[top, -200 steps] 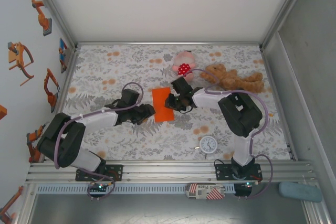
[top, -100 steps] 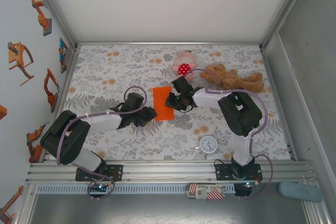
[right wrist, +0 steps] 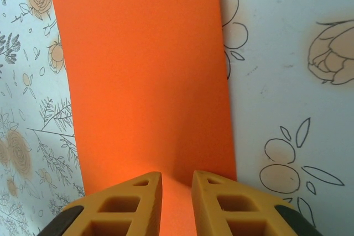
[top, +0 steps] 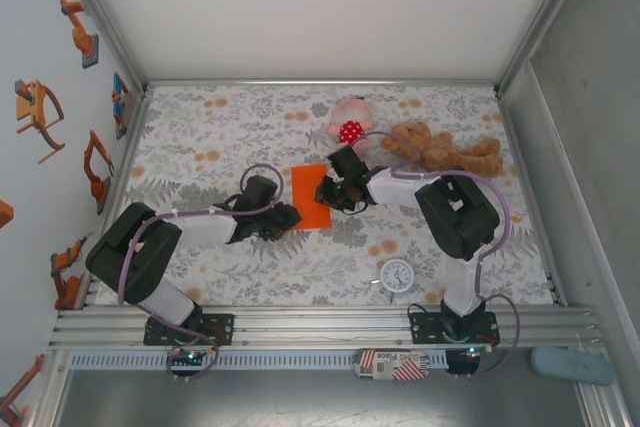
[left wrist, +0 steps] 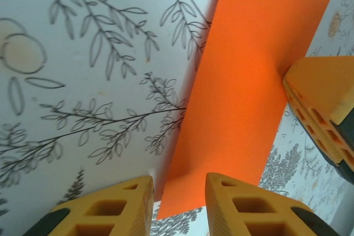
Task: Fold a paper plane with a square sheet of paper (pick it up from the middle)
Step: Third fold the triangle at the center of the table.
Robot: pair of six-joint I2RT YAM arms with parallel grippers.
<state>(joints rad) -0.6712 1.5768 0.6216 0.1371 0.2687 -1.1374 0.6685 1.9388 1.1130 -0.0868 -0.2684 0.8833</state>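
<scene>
Top: one orange paper [top: 311, 196] lies flat between two pincers, left pincer [top: 290, 217] at its near corner, right pincer [top: 327, 194] at its right edge. One pink toy [top: 349, 124] and one teddy [top: 445, 150] lie beyond the right pincer, one clock [top: 397, 275] in front of it.
Left wrist: left pincer part open, gripping nothing, the paper's corner in its gap.
Right wrist: right pincer open a slit, tips on the paper.
</scene>
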